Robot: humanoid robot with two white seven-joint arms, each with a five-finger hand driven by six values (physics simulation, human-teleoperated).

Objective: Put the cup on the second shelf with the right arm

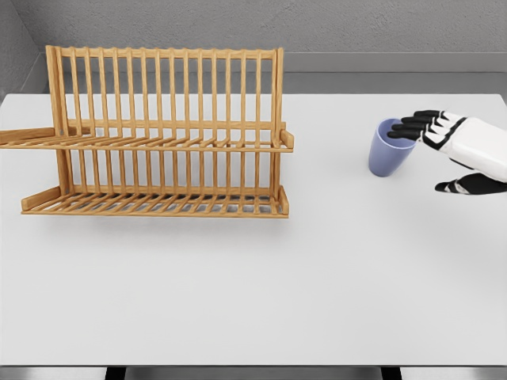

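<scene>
Wooden slats make up the rack (pixel 166 134), which fills the upper left and centre of the frame on the white table (pixel 253 293); it stands upright, with an upper shelf (pixel 158 143) at mid-height and a lower shelf (pixel 154 204) near the table, both running left to right and both bare. Well apart from it, at the upper right, the blue cup (pixel 390 148) sits on the table, mouth up and upright. The right hand (pixel 444 150) enters from the right edge; its dark fingers (pixel 413 127) are spread and laid over the cup's rim, while the thumb (pixel 467 185) hangs lower and clear of the wall, so nothing is pinched yet and the cup rests on the table rather than in a grasp. The left arm is out of view. Risks, as judged from this layout: because the fingers reach over the rim from one side only, closing before the thumb meets the opposite wall could tip the cup or push it away to the left. A grip confined to the rim may let the cup swing or slip on the long carry across the open table. At the rack, the shelf's right end and the vertical slats behind could catch the cup on a low approach, and an off-centre landing on the slatted shelf could leave it rocking or sliding off the front edge.
</scene>
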